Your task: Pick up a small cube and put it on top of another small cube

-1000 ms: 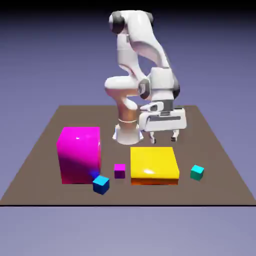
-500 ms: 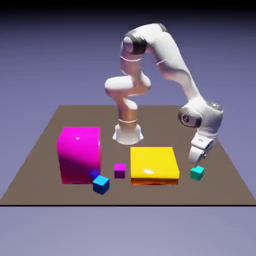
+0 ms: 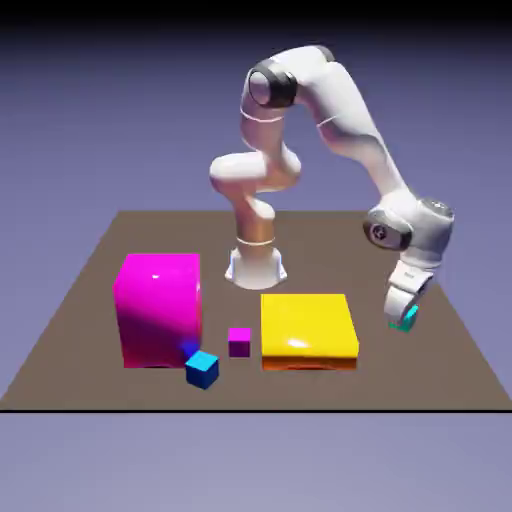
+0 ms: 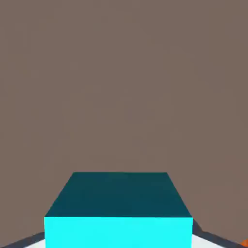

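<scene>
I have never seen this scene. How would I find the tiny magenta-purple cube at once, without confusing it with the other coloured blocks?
Start at the large magenta block on the exterior view's left side of the brown table. Between it and the flat yellow block, in the gap, sits the tiny magenta-purple cube. It is far smaller than the magenta block and, unlike the small bright-blue cube nearby, shares the big block's colour.

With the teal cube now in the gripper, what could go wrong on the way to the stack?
The gripper is shut on the teal cube, seemingly just off the table.
1. The yellow block lies between it and the tiny magenta cube; a low carry might clip it.
2. That target is tiny, so an off-center release could topple the teal cube.
</scene>
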Controlling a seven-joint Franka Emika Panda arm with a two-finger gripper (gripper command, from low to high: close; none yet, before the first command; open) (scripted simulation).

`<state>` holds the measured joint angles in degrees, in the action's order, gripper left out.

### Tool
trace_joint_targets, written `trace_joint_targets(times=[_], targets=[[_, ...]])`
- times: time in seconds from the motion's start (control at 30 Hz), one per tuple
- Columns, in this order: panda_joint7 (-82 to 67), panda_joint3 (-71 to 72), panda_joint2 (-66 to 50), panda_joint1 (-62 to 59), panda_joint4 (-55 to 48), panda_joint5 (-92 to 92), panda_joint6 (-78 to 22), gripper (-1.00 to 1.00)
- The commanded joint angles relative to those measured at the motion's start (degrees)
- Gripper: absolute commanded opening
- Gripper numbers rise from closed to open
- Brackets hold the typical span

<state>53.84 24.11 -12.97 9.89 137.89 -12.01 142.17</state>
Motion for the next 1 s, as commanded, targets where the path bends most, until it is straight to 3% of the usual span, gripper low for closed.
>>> trace_joint_targets(times=[0.0,0.37,0.47,0.7,0.73,0.97], targets=[[2.1,-1.1,2.0,-2.1,1.8,1.8,0.1,-1.00],[23.6,-12.5,22.1,-24.9,21.1,22.3,2.6,-1.00],[24.2,-13.5,21.3,-27.8,22.5,22.8,4.7,-1.00],[24.2,-13.7,7.4,-27.0,22.7,22.6,18.9,-1.00],[24.2,-13.7,7.4,-27.0,22.7,22.6,18.9,1.00],[24.2,-13.5,19.8,-27.7,22.5,22.8,6.2,1.00]])
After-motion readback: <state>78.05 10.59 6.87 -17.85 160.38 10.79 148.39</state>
